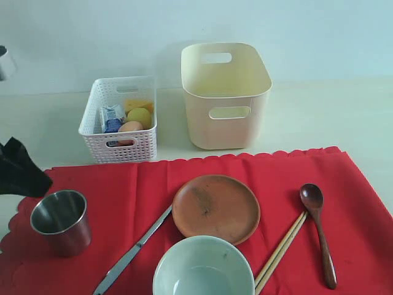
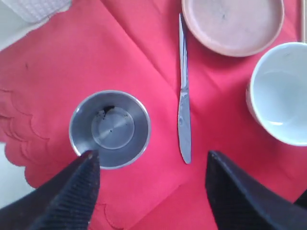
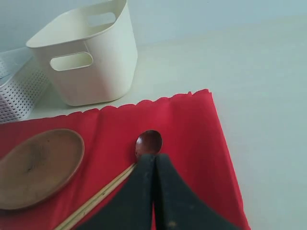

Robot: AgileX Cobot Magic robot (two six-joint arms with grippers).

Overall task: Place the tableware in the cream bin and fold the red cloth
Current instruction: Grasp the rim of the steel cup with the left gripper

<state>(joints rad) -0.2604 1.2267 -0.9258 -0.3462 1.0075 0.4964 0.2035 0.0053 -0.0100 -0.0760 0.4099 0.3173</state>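
Pale bench point(image 1: 319, 110) under red cloth point(image 1: 356, 184). On cloth's left edge, steel cup point(image 2: 110, 128) upright just ahead of left end effector point(image 2: 149, 189), released, nearer arm. Right end effector point(image 3: 154, 187) clenched, empty, cloth's right side.

Bright, even light (corners seemingly soft).

Pale table point(image 1: 325, 110) — red cloth point(image 1: 276, 178), cream bin point(image 1: 227, 132), basket point(image 1: 120, 147).

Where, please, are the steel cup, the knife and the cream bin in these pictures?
steel cup point(image 2: 110, 128), left wrist view, on its inner bottom.
knife point(image 2: 183, 91), left wrist view, at the middle of its length.
cream bin point(image 1: 226, 132), exterior view, on its front wall below the handle cut-out.
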